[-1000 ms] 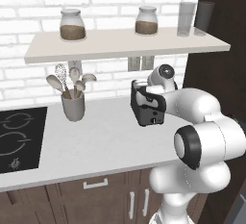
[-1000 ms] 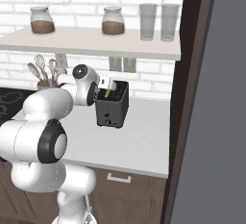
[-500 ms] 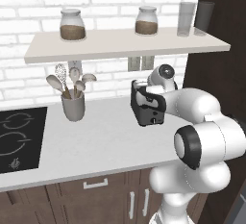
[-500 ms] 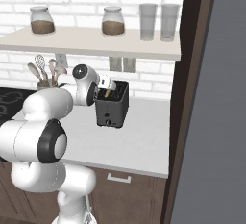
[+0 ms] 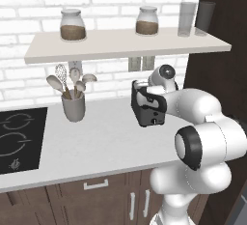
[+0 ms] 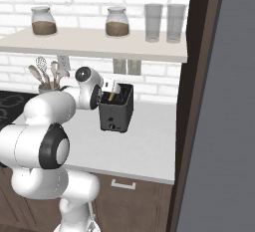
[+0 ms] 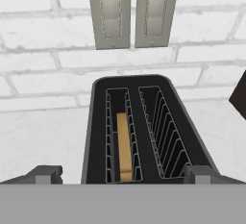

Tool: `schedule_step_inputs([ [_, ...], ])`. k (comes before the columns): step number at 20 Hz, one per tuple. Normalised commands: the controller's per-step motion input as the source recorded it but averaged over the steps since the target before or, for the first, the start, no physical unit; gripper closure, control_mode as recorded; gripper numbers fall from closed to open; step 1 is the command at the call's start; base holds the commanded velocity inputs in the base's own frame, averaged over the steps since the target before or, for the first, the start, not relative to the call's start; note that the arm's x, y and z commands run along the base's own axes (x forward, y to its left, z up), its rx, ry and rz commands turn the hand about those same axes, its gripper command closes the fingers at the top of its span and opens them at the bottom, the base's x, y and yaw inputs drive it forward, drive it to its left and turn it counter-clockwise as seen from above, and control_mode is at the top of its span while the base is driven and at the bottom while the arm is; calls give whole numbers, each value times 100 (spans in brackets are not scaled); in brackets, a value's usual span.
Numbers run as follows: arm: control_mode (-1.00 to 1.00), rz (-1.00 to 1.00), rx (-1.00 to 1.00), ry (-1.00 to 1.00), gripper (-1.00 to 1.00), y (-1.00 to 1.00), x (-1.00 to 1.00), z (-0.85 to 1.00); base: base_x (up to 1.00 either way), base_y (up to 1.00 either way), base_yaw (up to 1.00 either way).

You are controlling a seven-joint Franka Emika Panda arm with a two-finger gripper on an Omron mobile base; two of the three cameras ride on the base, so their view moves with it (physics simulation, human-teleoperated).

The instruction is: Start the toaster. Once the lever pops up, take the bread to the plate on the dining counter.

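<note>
Gripper poised over the loaded toaster, jaws spread wide and empty.

In the hand view, we found the toaster at 12 o'clock from the gripper, whose fingertips straddled its near end and held nothing. The bread sat deep in the left slot. From the right base view, the toaster stood on the wall counter below the shelf. We judged that a descent off-line could strike the slot wires or jam the slice, and a misplaced push could miss the lever.

Both base views flank the toaster from the front; the hand view looks close down into its slots.
</note>
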Motion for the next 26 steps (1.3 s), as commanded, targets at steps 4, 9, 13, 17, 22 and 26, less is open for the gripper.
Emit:
schedule_step_inputs([
  [4, -100, 0, 0, 0, -100, 0, 0, 0, 0, 0, 0],
  [9, -100, 0, 0, 0, -100, 0, 0, 0, 0, 0, 0],
  [13, -100, 0, 0, 0, -100, 0, 0, 0, 0, 0, 0],
  [17, -100, 0, 0, 0, -100, 0, 0, 0, 0, 0, 0],
  [22, -100, 0, 0, 0, -100, 0, 0, 0, 0, 0, 0],
  [26, -100, 0, 0, 0, -100, 0, 0, 0, 0, 0, 0],
])
